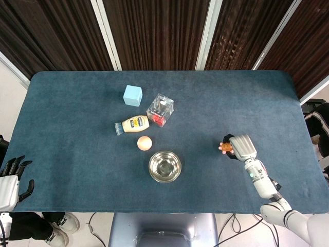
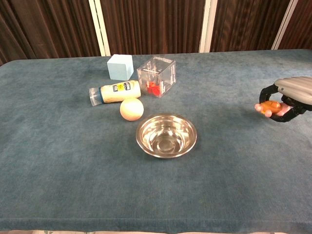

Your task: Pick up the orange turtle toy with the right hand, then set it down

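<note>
The orange turtle toy (image 1: 225,148) (image 2: 270,107) is pinched in the black fingers of my right hand (image 1: 240,147) (image 2: 288,95), lifted above the blue tablecloth at the right side. The hand's silver back covers only part of the toy from above; the chest view shows the toy tilted, clear of the cloth. My left hand (image 1: 11,180) hangs off the table's front left corner, fingers spread, holding nothing; the chest view does not show it.
A steel bowl (image 1: 165,166) (image 2: 166,135) sits at the table's middle front. Behind it lie a cream ball (image 1: 144,143), a lying bottle (image 1: 132,124), a clear box (image 1: 161,109) with red contents and a light blue cube (image 1: 132,94).
</note>
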`<state>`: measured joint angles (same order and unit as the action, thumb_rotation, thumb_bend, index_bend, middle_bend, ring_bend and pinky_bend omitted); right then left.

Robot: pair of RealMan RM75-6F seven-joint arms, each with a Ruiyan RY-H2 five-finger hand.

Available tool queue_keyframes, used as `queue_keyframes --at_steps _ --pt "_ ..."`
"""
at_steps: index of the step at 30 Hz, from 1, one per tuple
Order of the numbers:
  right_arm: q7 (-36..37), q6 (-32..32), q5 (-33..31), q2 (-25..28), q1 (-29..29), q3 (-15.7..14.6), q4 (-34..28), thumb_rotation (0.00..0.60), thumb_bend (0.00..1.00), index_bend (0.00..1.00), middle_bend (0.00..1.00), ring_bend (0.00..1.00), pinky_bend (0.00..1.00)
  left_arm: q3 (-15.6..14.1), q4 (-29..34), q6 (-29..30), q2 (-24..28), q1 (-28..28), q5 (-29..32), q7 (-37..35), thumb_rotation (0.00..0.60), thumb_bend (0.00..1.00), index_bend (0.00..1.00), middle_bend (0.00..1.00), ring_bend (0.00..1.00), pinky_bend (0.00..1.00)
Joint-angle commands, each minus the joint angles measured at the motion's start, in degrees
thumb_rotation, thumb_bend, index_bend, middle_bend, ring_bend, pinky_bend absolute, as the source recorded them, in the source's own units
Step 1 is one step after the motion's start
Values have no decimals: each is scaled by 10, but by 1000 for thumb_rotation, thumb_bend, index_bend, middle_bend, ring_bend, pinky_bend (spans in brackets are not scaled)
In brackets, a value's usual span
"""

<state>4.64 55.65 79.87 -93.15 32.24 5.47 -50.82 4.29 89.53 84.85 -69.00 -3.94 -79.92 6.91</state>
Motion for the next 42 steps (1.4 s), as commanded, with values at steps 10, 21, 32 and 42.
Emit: queue_keyframes --at_steps 10,21,32,42 --pt "-53 50 4 85 -38 -11 -159 600 21 0 260 893 855 0 3 1 0 0 -1 2 600 441 237 118 93 296" --pt "-142 214 51 218 -138 -44 -383 600 17 307 246 378 447 -1 10 15 4 5 -8 9 600 440 237 118 92 296" --pt "-58 357 118 241 -234 -78 -327 600 16 119 105 96 160 2 29 19 8 1 -12 36 600 441 237 118 92 297" --pt "-47 363 130 237 -242 -67 -316 600 13 11 79 76 154 0 34 21 11 1 -17 43 600 441 237 118 92 297"
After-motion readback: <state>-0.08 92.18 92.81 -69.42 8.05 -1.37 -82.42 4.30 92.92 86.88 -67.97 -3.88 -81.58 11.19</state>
